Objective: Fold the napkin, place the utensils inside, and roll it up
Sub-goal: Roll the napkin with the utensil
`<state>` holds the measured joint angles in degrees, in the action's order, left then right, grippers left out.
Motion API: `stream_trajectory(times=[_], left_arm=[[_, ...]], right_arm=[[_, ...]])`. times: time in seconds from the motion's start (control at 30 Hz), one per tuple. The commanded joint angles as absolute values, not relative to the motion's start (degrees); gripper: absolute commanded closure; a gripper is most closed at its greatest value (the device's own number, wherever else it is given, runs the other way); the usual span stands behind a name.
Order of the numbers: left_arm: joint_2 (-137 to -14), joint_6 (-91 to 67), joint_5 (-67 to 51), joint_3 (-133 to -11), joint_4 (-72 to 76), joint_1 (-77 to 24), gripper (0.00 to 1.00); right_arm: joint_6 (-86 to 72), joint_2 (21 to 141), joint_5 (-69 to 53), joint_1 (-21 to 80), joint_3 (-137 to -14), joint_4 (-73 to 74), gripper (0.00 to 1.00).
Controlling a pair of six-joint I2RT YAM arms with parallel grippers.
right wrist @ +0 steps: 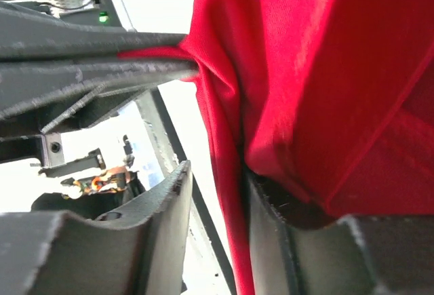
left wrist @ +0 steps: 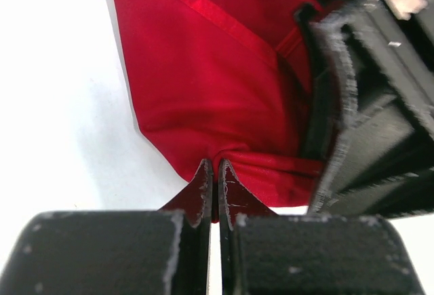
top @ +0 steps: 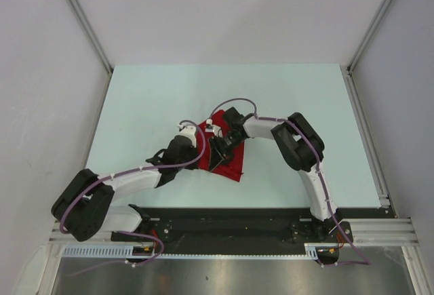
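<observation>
The red napkin [top: 229, 164] lies bunched and folded at the table's middle, between both grippers. My left gripper [left wrist: 216, 167] is shut on a gathered edge of the napkin [left wrist: 203, 85], the cloth pinched between its tips. My right gripper [right wrist: 218, 173] is open. A fold of the napkin [right wrist: 325, 71] hangs between its jaws and rests against the right-hand finger, with a gap to the other finger. In the top view the left gripper [top: 199, 148] and right gripper [top: 220, 151] nearly touch over the cloth. The utensils are hidden.
The pale table [top: 149, 98] is walled at the left, back and right. A black rail [top: 230, 224] with the arm bases runs along the near edge. The right gripper's black body [left wrist: 369, 105] fills the right of the left wrist view.
</observation>
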<state>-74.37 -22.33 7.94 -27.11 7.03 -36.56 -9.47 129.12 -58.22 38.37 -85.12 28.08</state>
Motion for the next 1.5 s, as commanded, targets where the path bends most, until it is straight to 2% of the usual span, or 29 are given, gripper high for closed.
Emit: stream_trajectory(times=[0.0, 0.13, 0.23, 0.37, 0.67, 0.93, 1.07, 1.47], left_arm=[[-75.3, -23.2, 10.4, -29.1, 3.4, -35.7, 1.0], [-75.6, -23.6, 9.4, -29.4, 2.7, -35.3, 1.0], [-75.1, -23.9, 8.6, -29.2, 2.8, -35.2, 1.0], [-74.0, -23.9, 8.4, -29.0, 2.5, -35.1, 1.0], [-73.3, -23.9, 6.7, -28.8, 2.2, -34.6, 1.0], [-72.2, -24.0, 6.2, -28.2, 2.1, -34.5, 1.0], [-71.8, -23.9, 6.2, -28.1, 1.8, -34.4, 1.0], [-72.6, -24.2, 5.5, -28.7, 1.6, -33.9, 1.0]], right_arm=[[-9.0, 127.1, -44.5, 36.6, -80.7, 28.9, 0.55], [-9.1, 123.1, -42.4, 36.3, -77.9, 26.7, 0.49], [-8.6, 119.8, -41.5, 36.3, -75.1, 24.1, 0.38], [-8.8, 113.0, -38.4, 36.6, -71.5, 19.6, 0.34], [-5.5, 99.7, -20.3, 39.6, -61.7, 8.7, 0.3], [-0.2, 91.2, -6.2, 48.8, -55.1, 1.3, 0.23], [3.9, 90.5, -0.5, 52.1, -53.4, -1.4, 0.2], [10.6, 93.4, 15.8, 64.4, -50.6, -3.9, 0.23]])
